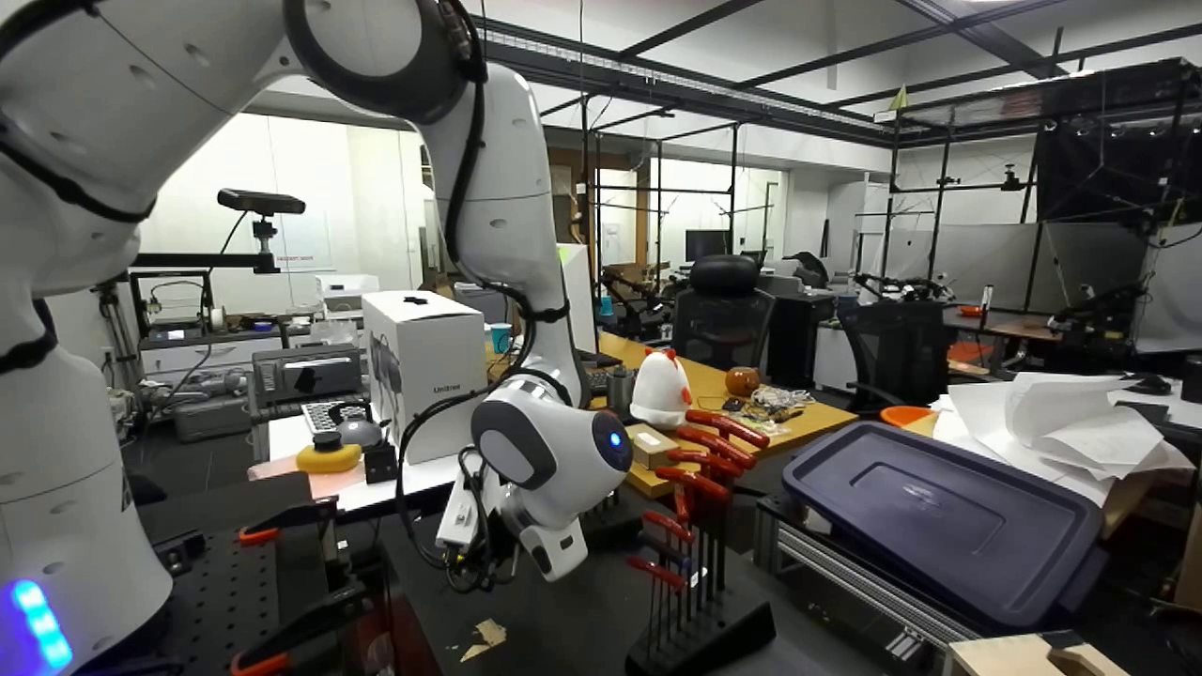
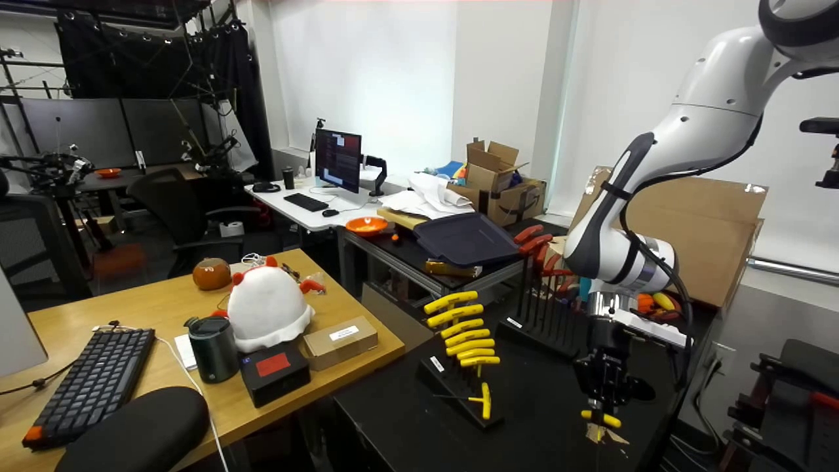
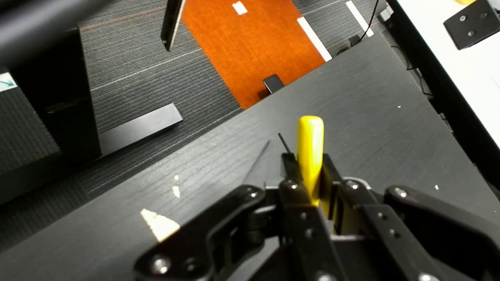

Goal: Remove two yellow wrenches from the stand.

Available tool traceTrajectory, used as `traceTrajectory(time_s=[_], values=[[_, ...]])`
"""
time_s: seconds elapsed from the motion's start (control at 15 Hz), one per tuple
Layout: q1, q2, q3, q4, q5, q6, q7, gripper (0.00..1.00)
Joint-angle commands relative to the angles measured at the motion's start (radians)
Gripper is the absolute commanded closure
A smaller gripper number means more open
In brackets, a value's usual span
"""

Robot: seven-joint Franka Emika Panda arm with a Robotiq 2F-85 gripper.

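The gripper (image 3: 308, 162) pinches a yellow wrench (image 3: 311, 140) by its handle, pressing it from both sides. In an exterior view that wrench has its handle roughly level and its shaft pointing down, over the desk (image 2: 557, 419), close to the right edge as seen there; whether the tip touches, I cannot tell. A pale scrap (image 2: 617, 436) lies near it. The stand (image 2: 455, 390) is well apart, near the left corner, by the edge facing the wooden desk (image 2: 164, 305). A row of yellow wrenches (image 2: 467, 336) fans up from it; a low wrench (image 2: 486, 401) lies tipped at the stand's near end, whether on the stand or the desk I cannot tell. In both exterior views, red tools (image 1: 706, 460) stand upright in a rack (image 2: 534, 337) near the edge toward the blue lid (image 1: 944, 521). In the wrist view, a corner of the desk shows past the held wrench, between orange carpet (image 3: 254, 39) and a white table (image 3: 472, 86).
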Motion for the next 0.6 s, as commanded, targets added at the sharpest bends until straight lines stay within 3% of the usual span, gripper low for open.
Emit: traceTrajectory(time_s=[0.0,0.13,0.2,0.27,0.53], values=[[0.058,-0.022,-0.023,-0.003,0.032,0.028,0.051,0.96],[0.083,-0.023,-0.034,-0.001,0.026,0.038,0.077,0.94],[0.097,-0.026,-0.039,-0.003,0.023,0.044,0.095,0.59],[0.106,-0.024,-0.045,0.000,0.019,0.049,0.105,0.58],[0.139,-0.034,-0.055,-0.006,0.013,0.068,0.142,0.29]])
